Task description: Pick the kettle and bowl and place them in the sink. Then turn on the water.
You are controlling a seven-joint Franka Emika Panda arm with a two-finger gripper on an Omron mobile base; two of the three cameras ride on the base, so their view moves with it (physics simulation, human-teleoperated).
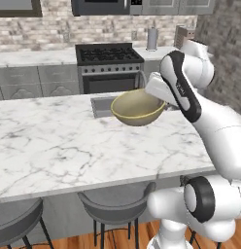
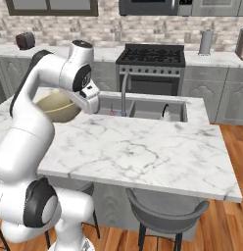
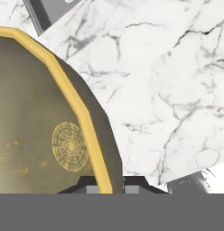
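Note:
My gripper [image 3: 109,187] is shut on the rim of the olive-tan bowl [image 3: 37,117], which hangs tilted above the white marble island. In the left base view the bowl [image 1: 137,109] floats just in front of the sink [image 1: 100,104]. From the right base view, the bowl [image 2: 57,105] sits left of the sink [image 2: 143,112], partly behind my arm. The curved faucet [image 2: 124,90] stands at the sink's near edge, with no water showing at its tip. A thin black arched handle [image 2: 164,111] of the kettle rises from the right basin; its body is hidden.
A black stove [image 1: 109,56] and a paper towel roll [image 1: 151,39] stand on the back counter. A toaster [image 2: 25,40] sits at the far left. Grey stools [image 1: 117,202] are tucked under the island's near edge.

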